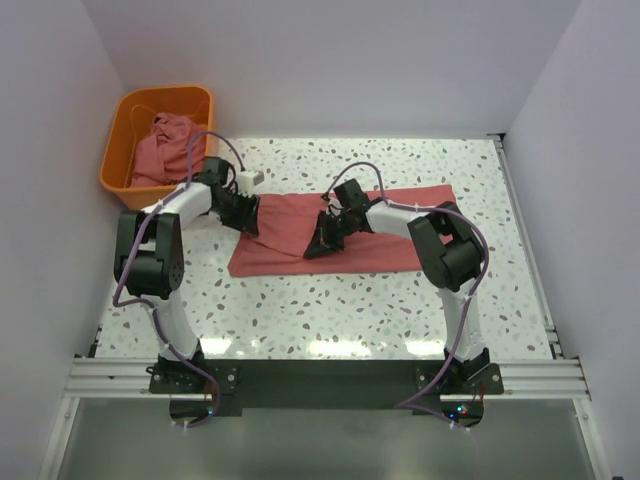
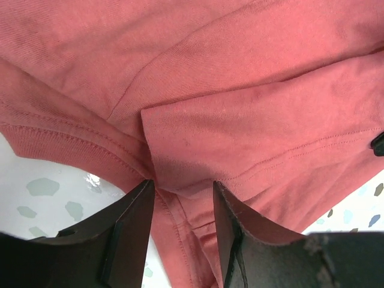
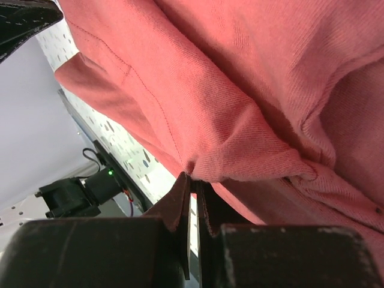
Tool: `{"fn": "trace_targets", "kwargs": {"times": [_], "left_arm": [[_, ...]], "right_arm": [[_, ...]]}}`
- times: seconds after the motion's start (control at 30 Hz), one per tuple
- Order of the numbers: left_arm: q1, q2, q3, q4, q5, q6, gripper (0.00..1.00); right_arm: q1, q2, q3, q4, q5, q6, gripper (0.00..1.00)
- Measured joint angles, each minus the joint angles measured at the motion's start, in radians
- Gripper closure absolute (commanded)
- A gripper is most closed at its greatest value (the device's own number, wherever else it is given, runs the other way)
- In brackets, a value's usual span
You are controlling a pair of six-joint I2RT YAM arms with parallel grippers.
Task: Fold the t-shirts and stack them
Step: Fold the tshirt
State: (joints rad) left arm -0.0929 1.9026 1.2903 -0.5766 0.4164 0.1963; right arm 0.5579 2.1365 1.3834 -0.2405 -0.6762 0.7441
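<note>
Top view: t-shirt (image 1: pixel 400 225) lies across mid table (image 1: pixel 330 310); spare shirts (image 1: pixel 165 145) heaped in orange basket (image 1: pixel 118 165), far L. Wrist cams only: R gripper (image 3: pixel 193 180) jaws nearly closed, pinching a hem fold. L gripper (image 2: pixel 181 187) half-wide, cloth between fingers; can't tell if clamped.

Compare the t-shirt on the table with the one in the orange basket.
The table t-shirt lies spread out, mostly flat; the basket t-shirt is crumpled in a heap. The left hand and right hand are on the table t-shirt; nothing touches the basket t-shirt. Both are the same dusty red-pink cloth.
</note>
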Motion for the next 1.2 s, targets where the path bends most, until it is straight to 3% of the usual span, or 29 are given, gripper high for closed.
{"fn": "trace_targets", "kwargs": {"times": [0.2,0.57,0.63,0.77,0.93,1.03,1.07,1.2], "left_arm": [[0.000,0.003,0.015,-0.005,0.014,-0.004,0.71],[0.000,0.048,0.071,-0.017,0.024,-0.003,0.92],[0.000,0.051,0.073,-0.018,0.022,-0.004,0.89],[0.000,0.055,0.077,-0.022,0.021,-0.003,0.71],[0.000,0.063,0.077,-0.032,0.021,-0.004,0.67],[0.000,0.063,0.077,-0.039,0.022,-0.005,0.76],[0.000,0.063,0.077,-0.040,0.022,-0.005,0.86],[0.000,0.063,0.077,-0.042,0.023,-0.006,1.00]], "right_arm": [[-0.003,0.000,0.000,0.000,-0.004,0.000,1.00],[-0.011,0.000,0.006,-0.001,-0.023,0.000,1.00],[-0.013,0.000,0.006,-0.001,-0.023,0.000,1.00],[-0.015,0.000,0.006,-0.001,-0.023,0.000,1.00],[-0.016,0.000,0.006,-0.001,-0.023,-0.001,1.00],[-0.016,0.000,0.006,-0.001,-0.023,-0.001,1.00],[-0.016,0.000,0.006,-0.001,-0.023,-0.001,1.00],[-0.016,0.000,0.006,0.000,-0.024,-0.001,1.00]]}}
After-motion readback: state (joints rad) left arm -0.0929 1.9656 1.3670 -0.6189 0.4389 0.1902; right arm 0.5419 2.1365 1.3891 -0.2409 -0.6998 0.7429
